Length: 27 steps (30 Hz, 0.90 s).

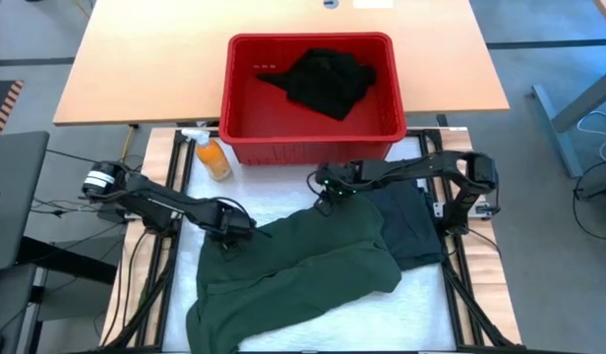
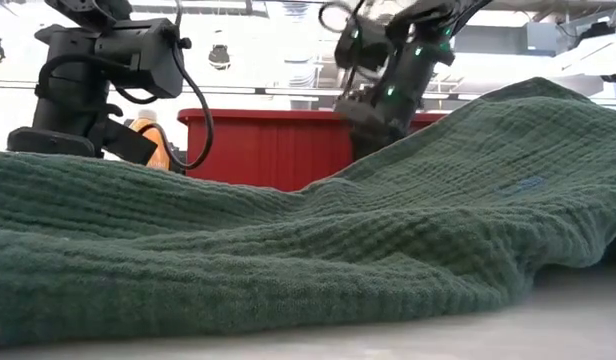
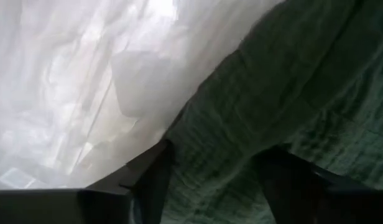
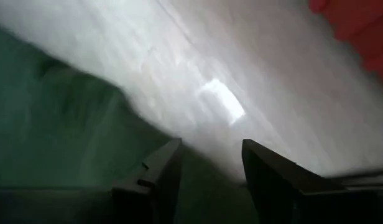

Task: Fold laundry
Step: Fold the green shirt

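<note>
A dark green garment (image 1: 303, 270) lies spread and rumpled on the white table top and fills the front of the low view (image 2: 318, 240). A darker folded garment (image 1: 411, 226) lies at its right side. A black garment (image 1: 328, 81) sits in the red basket (image 1: 246, 108). My left gripper (image 1: 229, 234) is open at the green garment's far left corner, its fingers on either side of the cloth edge (image 3: 219, 186). My right gripper (image 1: 326, 197) is open at the garment's far edge (image 4: 210, 180), with the cloth edge between its fingers. My left gripper comes down on the green garment's far left edge (image 3: 204, 155) from above, one finger (image 3: 151, 180) at the edge and the other (image 3: 288, 186) over the cloth; I cannot tell whether they touch it. My right gripper stands by the far edge (image 4: 98, 143); I cannot tell whether it touches.
The red basket stands at the table's far side, with an orange bottle (image 1: 213, 157) to its left. A wooden table (image 1: 136, 69) lies beyond. Bare white top shows near the table's left edge (image 1: 190, 206) and at the near right corner (image 1: 421, 315).
</note>
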### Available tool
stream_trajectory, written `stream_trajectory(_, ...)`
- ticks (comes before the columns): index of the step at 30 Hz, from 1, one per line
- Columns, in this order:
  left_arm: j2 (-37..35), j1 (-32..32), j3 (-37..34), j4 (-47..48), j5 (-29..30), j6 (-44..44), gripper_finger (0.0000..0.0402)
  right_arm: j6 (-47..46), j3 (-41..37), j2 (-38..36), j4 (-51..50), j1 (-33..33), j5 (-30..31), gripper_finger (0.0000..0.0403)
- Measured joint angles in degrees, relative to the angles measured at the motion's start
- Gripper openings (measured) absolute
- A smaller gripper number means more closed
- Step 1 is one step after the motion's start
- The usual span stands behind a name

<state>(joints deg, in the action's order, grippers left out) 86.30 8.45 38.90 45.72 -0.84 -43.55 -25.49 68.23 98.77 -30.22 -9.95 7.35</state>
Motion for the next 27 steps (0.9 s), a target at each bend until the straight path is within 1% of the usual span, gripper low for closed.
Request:
stream_trajectory(3,-1.0,0.06,0.97,1.45,2.18,0.07,0.0172,-0.06,-0.05,2.56,-1.16,-0.14,-0.22,0.0224)
stream_trajectory(7,-3.48,-0.09,1.44,1.48,4.83,-0.35,0.0103,-0.04,-0.03,5.55,-2.15,-0.05,-0.18,0.0255)
stream_trajectory(9,-3.93,-0.11,1.47,1.49,4.57,-0.6,0.0065,0.08,0.04,7.25,-3.32,0.05,-0.72,0.026)
stream_trajectory(11,-3.89,-0.09,1.48,1.81,4.3,-0.66,0.0026,0.04,0.04,8.6,-4.44,0.23,-1.26,0.0254)
stream_trajectory(12,-3.93,0.02,1.48,1.98,4.15,-0.8,0.0014,0.02,0.11,9.02,-4.94,0.36,-1.41,0.0244)
stream_trajectory(14,-3.93,0.11,1.51,1.98,3.92,-1.57,0.0007,0.24,0.15,9.16,-5.43,0.75,-1.67,0.0207)
stream_trajectory(16,-3.96,0.11,1.53,2.09,3.66,-1.71,0.0005,0.62,0.15,9.03,-5.05,1.17,-1.67,0.0146)
stream_trajectory(19,-4.0,0.09,1.59,2.14,2.95,-1.73,0.0002,2.52,0.66,7.19,-5.19,1.35,-1.6,0.0038)
stream_trajectory(20,-4.02,0.1,1.61,2.14,2.71,-1.73,0.0002,2.92,1.04,6.12,-5.21,1.4,-1.33,0.0025)
stream_trajectory(22,-4.24,0.11,1.64,2.25,2.42,-1.73,0.0001,2.86,1.78,3.75,-5.16,1.72,1.03,0.0028)
stream_trajectory(24,-5.14,0.11,1.67,2.27,2.02,-1.71,0.0001,2.96,2.46,0.69,-4.59,2.13,4.87,0.0037)
stream_trajectory(27,-7.85,0.11,1.72,3.1,2.53,-2.12,0.0001,4.91,2.57,-4.52,-5.75,2.53,8.52,0.0032)
